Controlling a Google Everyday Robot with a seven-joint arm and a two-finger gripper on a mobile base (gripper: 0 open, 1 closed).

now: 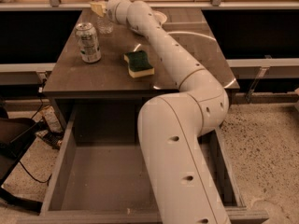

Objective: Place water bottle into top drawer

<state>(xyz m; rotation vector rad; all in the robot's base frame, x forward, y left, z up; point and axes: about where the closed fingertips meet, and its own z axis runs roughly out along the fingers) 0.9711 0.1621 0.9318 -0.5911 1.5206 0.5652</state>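
The water bottle point(104, 23) is small and clear and stands upright at the far left of the table top, behind the can. My gripper point(99, 8) is at the end of the long white arm, right at the bottle's upper part, and partly covers it. The top drawer point(105, 176) is pulled out below the table's front edge. It is a wide grey box with a bare flat bottom. My arm's big white link point(180, 171) crosses over its right half.
A silver-green soda can point(88, 42) stands on the table's left side. A green-and-yellow sponge point(138, 63) lies near the middle. A white bowl point(159, 17) sits at the back under the arm. Black cables and a bag point(14, 143) lie on the floor at left.
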